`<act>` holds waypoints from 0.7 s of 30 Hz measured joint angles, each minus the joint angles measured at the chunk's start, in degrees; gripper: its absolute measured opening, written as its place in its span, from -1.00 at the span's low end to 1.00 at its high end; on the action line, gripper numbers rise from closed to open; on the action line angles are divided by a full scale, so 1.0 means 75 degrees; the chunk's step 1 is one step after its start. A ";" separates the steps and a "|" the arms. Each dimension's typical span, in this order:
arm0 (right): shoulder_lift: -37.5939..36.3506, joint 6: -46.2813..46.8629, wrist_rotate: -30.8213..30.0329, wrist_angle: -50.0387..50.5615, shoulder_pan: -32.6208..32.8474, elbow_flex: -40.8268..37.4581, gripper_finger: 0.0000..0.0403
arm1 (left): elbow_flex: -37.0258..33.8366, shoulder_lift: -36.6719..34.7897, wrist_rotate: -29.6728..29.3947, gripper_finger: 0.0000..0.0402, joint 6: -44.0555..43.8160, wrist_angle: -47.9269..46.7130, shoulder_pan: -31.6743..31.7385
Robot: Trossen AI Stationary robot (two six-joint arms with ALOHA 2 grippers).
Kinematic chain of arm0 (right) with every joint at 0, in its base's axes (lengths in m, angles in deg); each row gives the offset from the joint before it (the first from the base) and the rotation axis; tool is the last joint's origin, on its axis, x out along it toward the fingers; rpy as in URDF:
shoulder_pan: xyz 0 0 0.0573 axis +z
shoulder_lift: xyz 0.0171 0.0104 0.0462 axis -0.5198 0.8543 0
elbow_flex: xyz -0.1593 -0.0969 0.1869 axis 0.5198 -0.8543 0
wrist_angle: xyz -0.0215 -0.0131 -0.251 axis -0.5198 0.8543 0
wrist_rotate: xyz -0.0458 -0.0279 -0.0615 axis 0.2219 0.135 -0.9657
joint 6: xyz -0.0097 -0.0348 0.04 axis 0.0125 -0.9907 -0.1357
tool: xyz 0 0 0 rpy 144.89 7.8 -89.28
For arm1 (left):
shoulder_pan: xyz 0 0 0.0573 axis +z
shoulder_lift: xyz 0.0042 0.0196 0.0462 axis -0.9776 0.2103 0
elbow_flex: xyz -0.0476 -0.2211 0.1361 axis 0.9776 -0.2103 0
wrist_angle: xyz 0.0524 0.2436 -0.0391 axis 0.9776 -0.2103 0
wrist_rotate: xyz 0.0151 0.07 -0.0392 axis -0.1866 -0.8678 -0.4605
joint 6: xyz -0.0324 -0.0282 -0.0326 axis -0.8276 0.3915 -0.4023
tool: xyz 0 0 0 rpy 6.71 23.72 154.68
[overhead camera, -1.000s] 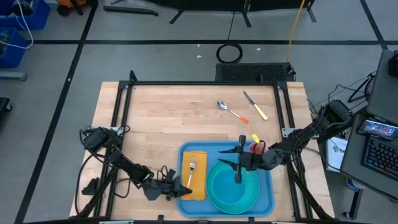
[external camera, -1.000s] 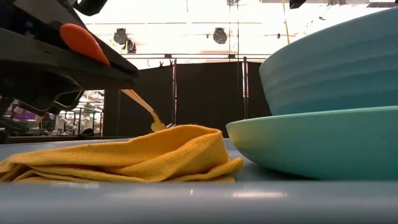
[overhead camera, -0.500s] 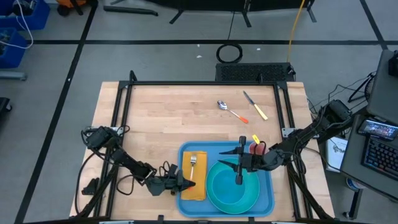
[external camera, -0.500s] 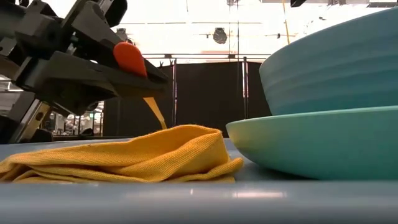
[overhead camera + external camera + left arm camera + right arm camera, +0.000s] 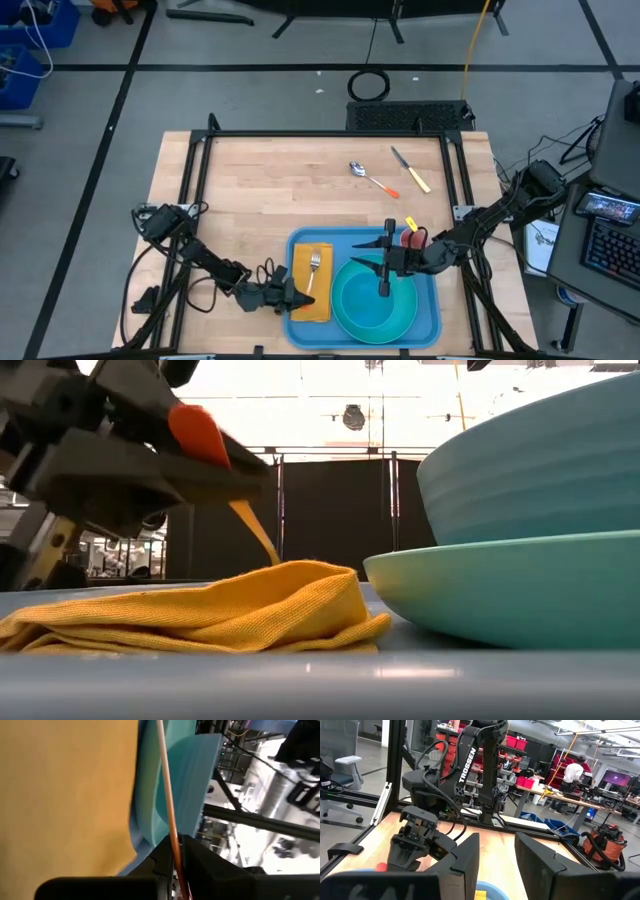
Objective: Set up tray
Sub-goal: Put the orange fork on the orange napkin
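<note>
Fork over napkin, handle end in left jaws

Fork, item in hand. It lies along the napkin at the tray's left end, tines toward the tray's far rim, handle running back toward the near-left corner. The long axis runs roughly parallel to the tray's short left rim. From table height the shaft slopes down from the orange handle to the cloth; whether the tines touch the cloth is hidden behind the fold.

Left gripper, at the tray's near-left corner, just over the left rim. Jaws nearly pressed together on the fork handle; the wrist view shows the thin shaft passing out between the two dark tips, but the fork lies crosswise to them. This arm is the nearer to the napkin, and any release belongs to it.

Tray, blue, at the near edge of the worktop, long side running left to right. It carries the napkin at its left end and a plate with a bowl filling its middle and right.

Right gripper, over the tray's middle above the bowl. Jaws stand apart, empty.

Spoon and knife, on bare worktop well beyond the tray's far rim, toward its right side; the right arm is the nearer to both.

Judgement: the fork looks about ready to be laid flat; what matters is keeping its axis parallel to the left rim as the jaws let go.
</note>
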 joint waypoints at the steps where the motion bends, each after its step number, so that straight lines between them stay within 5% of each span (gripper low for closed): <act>1: 0.0000 0.0019 0.0000 0.0000 0.0000 0.0000 -0.43 | 0.0000 0.0000 0.0018 -0.79 0.0117 -0.0081 0.0022; 21: 0.0000 0.0038 -0.0001 0.0003 0.0000 0.0000 -0.43 | 0.0020 -0.0038 0.0674 -0.79 0.0415 -0.0359 0.0276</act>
